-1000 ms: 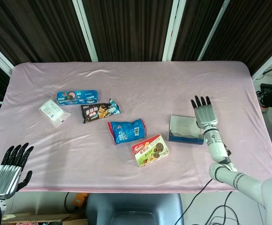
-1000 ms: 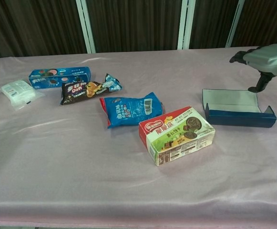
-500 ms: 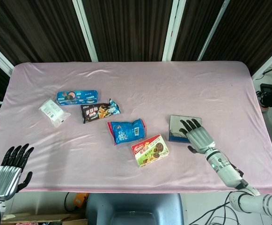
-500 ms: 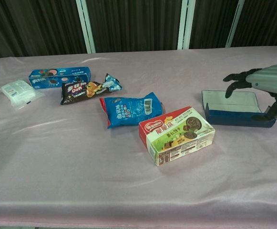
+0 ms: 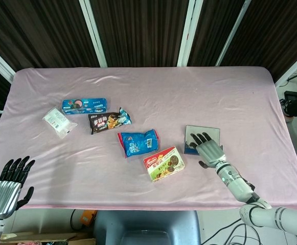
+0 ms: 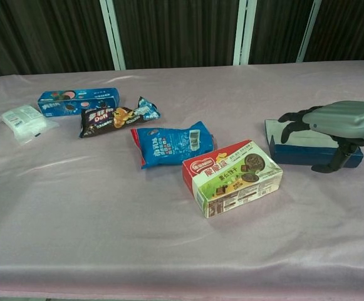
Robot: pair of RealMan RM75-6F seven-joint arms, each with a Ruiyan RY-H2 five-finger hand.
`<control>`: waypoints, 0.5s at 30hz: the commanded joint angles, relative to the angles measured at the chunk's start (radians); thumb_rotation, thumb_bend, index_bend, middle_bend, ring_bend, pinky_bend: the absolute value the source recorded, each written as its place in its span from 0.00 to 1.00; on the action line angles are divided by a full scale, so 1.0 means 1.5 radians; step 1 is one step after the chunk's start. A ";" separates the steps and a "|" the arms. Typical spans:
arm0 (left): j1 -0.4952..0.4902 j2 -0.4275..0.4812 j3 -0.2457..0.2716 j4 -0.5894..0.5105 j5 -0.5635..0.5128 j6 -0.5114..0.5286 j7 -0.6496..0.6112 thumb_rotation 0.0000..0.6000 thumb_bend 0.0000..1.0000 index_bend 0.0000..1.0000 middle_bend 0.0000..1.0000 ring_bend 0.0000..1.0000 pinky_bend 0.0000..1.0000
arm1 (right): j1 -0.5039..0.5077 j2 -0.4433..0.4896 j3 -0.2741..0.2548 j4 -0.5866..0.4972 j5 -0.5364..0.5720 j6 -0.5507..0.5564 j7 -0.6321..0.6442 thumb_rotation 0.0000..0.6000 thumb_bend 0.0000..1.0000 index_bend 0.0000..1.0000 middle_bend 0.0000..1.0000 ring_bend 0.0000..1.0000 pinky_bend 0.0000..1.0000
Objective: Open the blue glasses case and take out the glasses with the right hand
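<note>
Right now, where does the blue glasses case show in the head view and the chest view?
Head view: blue glasses case right of centre, partly under the right hand.
Chest view: the case at the right edge, under the same hand.
Shared landmark: red-and-green snack box just left of it.

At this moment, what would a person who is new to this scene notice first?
First the right hand, fingers spread, hanging over the open blue glasses case at the right of the pink table. Next the snack packs in the middle: a red and green box just left of the case, and a blue bag beside it. The left hand waits open off the near left corner.
</note>
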 commanded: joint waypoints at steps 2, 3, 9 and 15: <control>-0.001 0.000 0.000 0.000 0.000 -0.002 0.000 1.00 0.39 0.00 0.00 0.00 0.00 | 0.001 0.005 -0.010 -0.021 -0.006 -0.001 -0.004 1.00 0.45 0.36 0.00 0.00 0.00; -0.001 0.000 0.000 0.000 0.000 -0.002 0.000 1.00 0.39 0.00 0.00 0.00 0.00 | 0.000 0.006 -0.013 -0.026 -0.009 0.000 -0.005 1.00 0.45 0.36 0.00 0.00 0.00; 0.001 0.000 0.001 -0.001 0.003 0.003 0.000 1.00 0.43 0.00 0.00 0.00 0.00 | -0.016 0.031 -0.054 -0.077 -0.060 0.020 -0.023 1.00 0.45 0.36 0.00 0.00 0.00; 0.002 0.003 0.000 -0.001 0.001 0.003 -0.005 1.00 0.47 0.00 0.00 0.00 0.00 | -0.053 0.075 -0.111 -0.108 -0.125 0.049 -0.028 1.00 0.44 0.37 0.00 0.00 0.00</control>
